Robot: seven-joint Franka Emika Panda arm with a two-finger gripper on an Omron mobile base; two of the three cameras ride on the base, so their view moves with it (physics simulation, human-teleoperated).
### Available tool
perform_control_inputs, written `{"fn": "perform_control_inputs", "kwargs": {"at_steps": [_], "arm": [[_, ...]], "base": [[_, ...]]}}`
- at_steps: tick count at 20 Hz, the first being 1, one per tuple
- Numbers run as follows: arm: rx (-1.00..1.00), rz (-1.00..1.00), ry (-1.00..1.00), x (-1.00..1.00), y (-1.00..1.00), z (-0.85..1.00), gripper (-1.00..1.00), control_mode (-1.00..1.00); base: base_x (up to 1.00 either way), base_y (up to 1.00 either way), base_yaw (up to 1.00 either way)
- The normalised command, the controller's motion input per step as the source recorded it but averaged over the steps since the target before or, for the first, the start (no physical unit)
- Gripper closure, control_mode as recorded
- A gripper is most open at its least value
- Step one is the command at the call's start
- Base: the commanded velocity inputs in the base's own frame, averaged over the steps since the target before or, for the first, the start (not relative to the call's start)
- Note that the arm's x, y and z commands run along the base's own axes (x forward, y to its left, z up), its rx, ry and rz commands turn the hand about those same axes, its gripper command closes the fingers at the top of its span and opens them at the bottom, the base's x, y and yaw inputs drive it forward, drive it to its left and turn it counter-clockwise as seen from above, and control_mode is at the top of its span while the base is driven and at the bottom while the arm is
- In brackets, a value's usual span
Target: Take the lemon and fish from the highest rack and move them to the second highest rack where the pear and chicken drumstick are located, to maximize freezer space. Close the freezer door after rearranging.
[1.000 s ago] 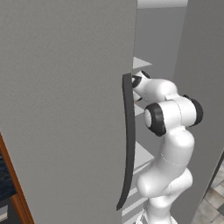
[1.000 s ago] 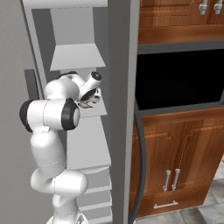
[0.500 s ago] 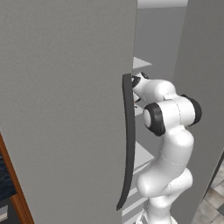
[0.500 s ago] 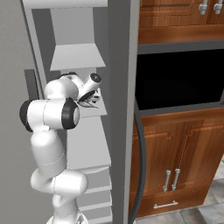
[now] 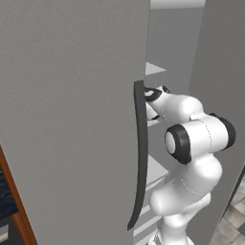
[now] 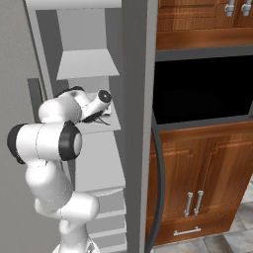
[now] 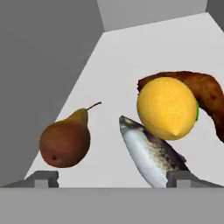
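In the hand view my gripper (image 7: 114, 178) is open, its fingertips (image 7: 43, 178) wide apart at the bottom. On the white rack (image 7: 131, 57) below lie a brown pear (image 7: 64, 140) at the left, a silver fish (image 7: 151, 153) in the middle, a yellow lemon (image 7: 166, 107) resting against the fish, and a browned chicken drumstick (image 7: 205, 94) behind the lemon. The fish's near end lies close to the right fingertip, not gripped. In the right base view the gripper (image 6: 97, 118) hovers over the second rack (image 6: 111, 126). The freezer door (image 5: 72, 119) stands open.
The door's black handle (image 5: 139, 158) hangs to the right of my wrist. The top rack (image 6: 89, 64) is right above the hand. The freezer's grey side wall (image 7: 39, 65) bounds the rack on the left. Wooden cabinets (image 6: 202, 163) and a dark oven recess (image 6: 202, 89) lie to the right.
The jaws have spread wider over the last second. The arm has folded back and down, and the hand has shifted a little with it, still over the second rack.
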Motion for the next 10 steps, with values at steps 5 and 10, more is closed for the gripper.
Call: {"fn": "perform_control_inputs", "kwargs": {"at_steps": [5, 10], "arm": [[0.0, -0.04, 0.0, -0.74, 0.05, 0.21, -1.0, -1.0], [0.0, -0.24, 0.0, -0.71, 0.17, 0.38, -1.0, -1.0]], "base": [[0.0, 0.0, 0.0], [0.0, 0.0, 0.0]]}}
